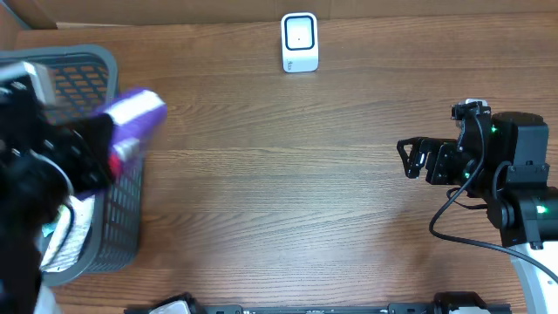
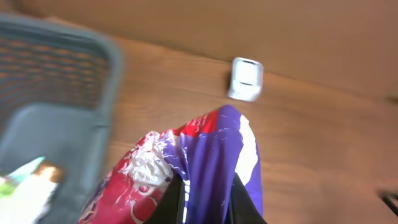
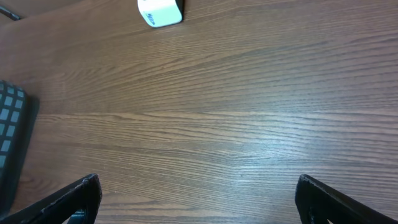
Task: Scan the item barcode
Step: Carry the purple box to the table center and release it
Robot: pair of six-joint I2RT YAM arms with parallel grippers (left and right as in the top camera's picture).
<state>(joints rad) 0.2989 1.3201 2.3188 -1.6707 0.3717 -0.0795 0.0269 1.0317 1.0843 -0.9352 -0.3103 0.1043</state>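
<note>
A purple and red crinkly bag [image 1: 137, 112] hangs over the right wall of the grey basket [image 1: 87, 54], blurred by motion. My left gripper [image 1: 112, 141] is shut on it. In the left wrist view the black fingers [image 2: 169, 205] pinch the purple side of the bag [image 2: 214, 149]. No barcode shows on the bag. The white barcode scanner [image 1: 299, 42] stands at the table's far edge, well right of the bag, and shows as well in the left wrist view [image 2: 247, 79] and the right wrist view [image 3: 160, 12]. My right gripper [image 1: 406, 158] is open and holds nothing, over bare wood [image 3: 196, 193].
The grey mesh basket [image 2: 93, 62] at the far left holds other packets [image 1: 70, 235]. Its corner [image 3: 9, 130] shows in the right wrist view. A cable [image 1: 462, 231] loops beside the right arm. Cardboard [image 1: 35, 13] lines the table's back edge.
</note>
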